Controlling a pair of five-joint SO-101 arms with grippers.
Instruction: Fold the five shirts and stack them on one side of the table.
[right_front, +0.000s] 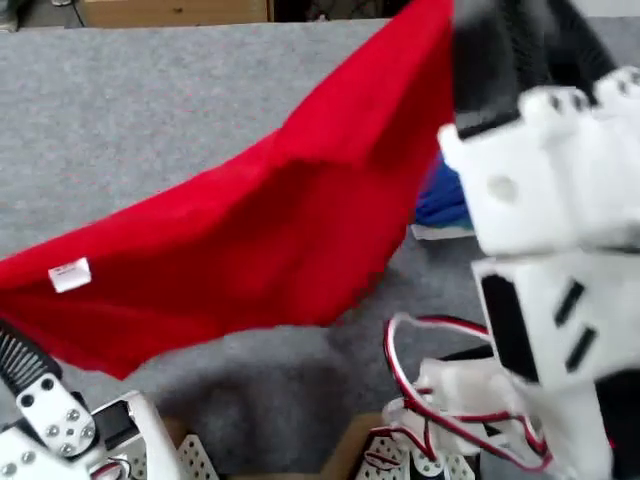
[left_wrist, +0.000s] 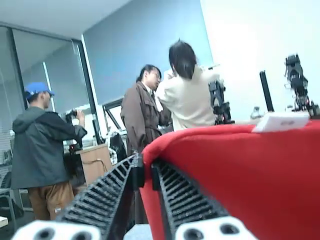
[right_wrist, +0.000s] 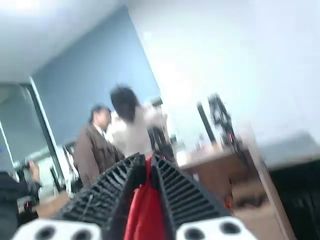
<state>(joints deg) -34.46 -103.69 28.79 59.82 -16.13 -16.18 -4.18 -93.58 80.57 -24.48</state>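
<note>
A red shirt (right_front: 250, 250) hangs stretched in the air above the grey table (right_front: 150, 110), sagging in the middle, with a white label (right_front: 69, 274) near its low end. My left gripper (right_front: 12, 340) holds that low corner at the near left. In the left wrist view the left gripper (left_wrist: 142, 172) is shut on the shirt's red edge (left_wrist: 240, 170), with the label (left_wrist: 282, 121) on top. My right gripper (right_front: 455, 30) holds the high corner at the far right. In the right wrist view the right gripper (right_wrist: 149, 167) is shut on a strip of red cloth (right_wrist: 145, 210).
A blue garment (right_front: 440, 195) lies on the table behind the right arm's white body (right_front: 540, 200), with something white (right_front: 440, 232) beside it. A cardboard box (right_front: 350, 450) and red-and-white cables (right_front: 420, 390) sit at the near edge.
</note>
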